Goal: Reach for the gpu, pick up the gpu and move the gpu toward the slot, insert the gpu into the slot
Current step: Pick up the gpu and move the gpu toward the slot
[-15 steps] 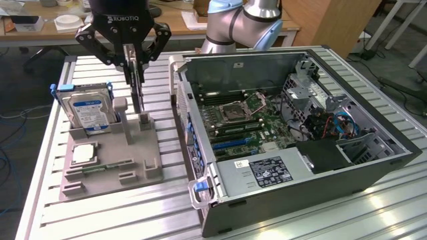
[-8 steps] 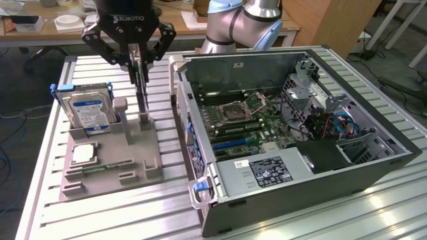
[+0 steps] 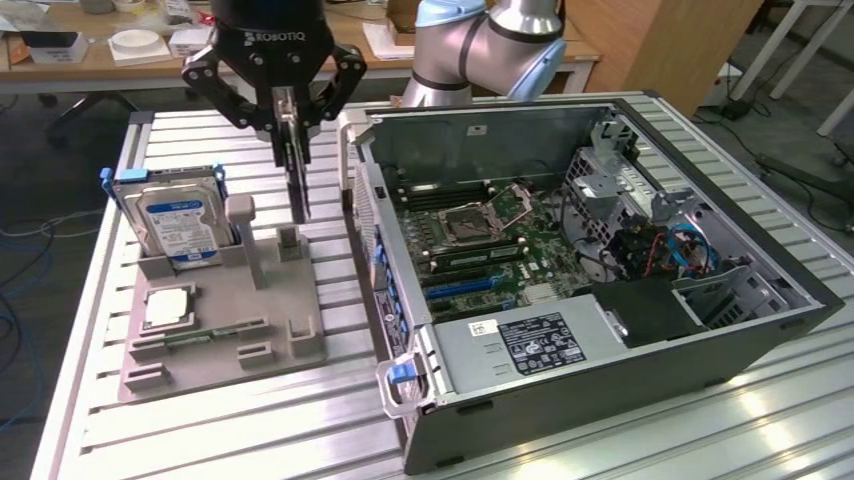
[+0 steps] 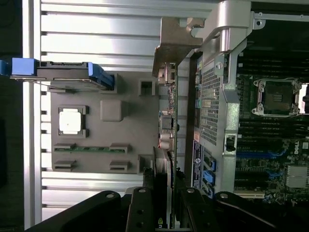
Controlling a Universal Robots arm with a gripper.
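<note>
My gripper (image 3: 291,122) is shut on the gpu (image 3: 298,175), a thin dark card that hangs upright and edge-on from the fingers. Its lower end is just above a small post of the grey holder tray (image 3: 220,310), to the exterior view's left of the open computer case (image 3: 400,330). In the wrist view the gpu (image 4: 170,121) runs out from between the fingers (image 4: 140,203), with its metal bracket (image 4: 175,41) at the far end, beside the case wall. The slot (image 3: 461,287) is a long blue strip on the green motherboard inside the case, apart from the card.
A silver hard drive (image 3: 180,220) in a blue frame stands on the tray. A square processor chip (image 3: 170,308) and a green memory stick (image 3: 200,335) also lie there. Inside the case are the processor socket (image 3: 483,215), cables and a power supply (image 3: 527,340).
</note>
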